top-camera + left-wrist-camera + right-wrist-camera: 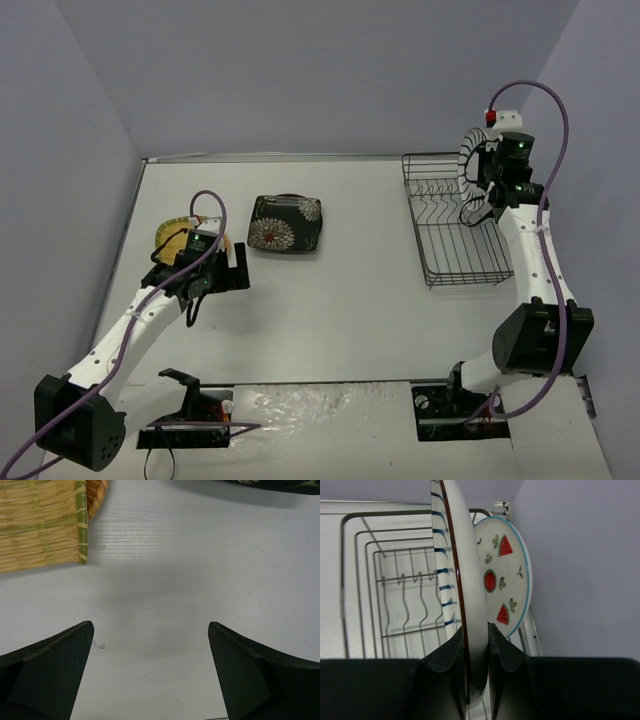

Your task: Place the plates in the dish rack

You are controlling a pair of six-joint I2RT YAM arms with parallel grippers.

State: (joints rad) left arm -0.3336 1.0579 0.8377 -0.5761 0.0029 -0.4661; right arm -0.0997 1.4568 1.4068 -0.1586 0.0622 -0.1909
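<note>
My right gripper is shut on the rim of a red-rimmed beige plate, held on edge over the far end of the black wire dish rack. A blue-striped plate stands close on its left, a watermelon plate on its right. My left gripper is open over bare table. Just beside it lies the yellow woven-look plate, with an orange-brown plate under it. The black floral plate lies flat mid-table.
The near rows of the rack's tines hold nothing. Grey walls close in the table at the back and on both sides, and the right wall runs close to the rack. Both arm bases sit at the near edge.
</note>
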